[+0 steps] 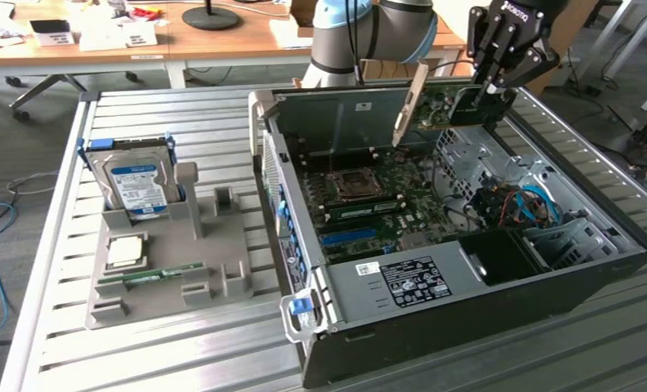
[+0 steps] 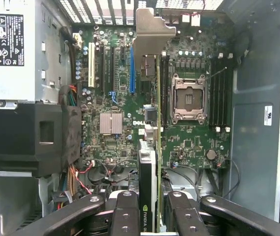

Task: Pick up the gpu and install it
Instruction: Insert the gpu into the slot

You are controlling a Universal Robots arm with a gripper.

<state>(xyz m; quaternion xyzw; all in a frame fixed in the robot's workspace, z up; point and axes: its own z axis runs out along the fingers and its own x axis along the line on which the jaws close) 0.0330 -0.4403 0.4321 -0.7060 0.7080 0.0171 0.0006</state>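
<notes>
The gpu is a thin flat card with a beige metal plate on one end. It hangs in the air over the open computer case, above the bumpy green motherboard. My gripper squeezes it tight, with black fingers on both flat sides. A boxy silver hard drive stands in a grey holder on the ribbed metal table.

A slatted metal table is seen carrying two things. An open computer case, laid on its side with its interior turned upward, is set toward the exterior view's right. A grey moulded parts holder is placed flat just beside it, toward the exterior view's left.
</notes>
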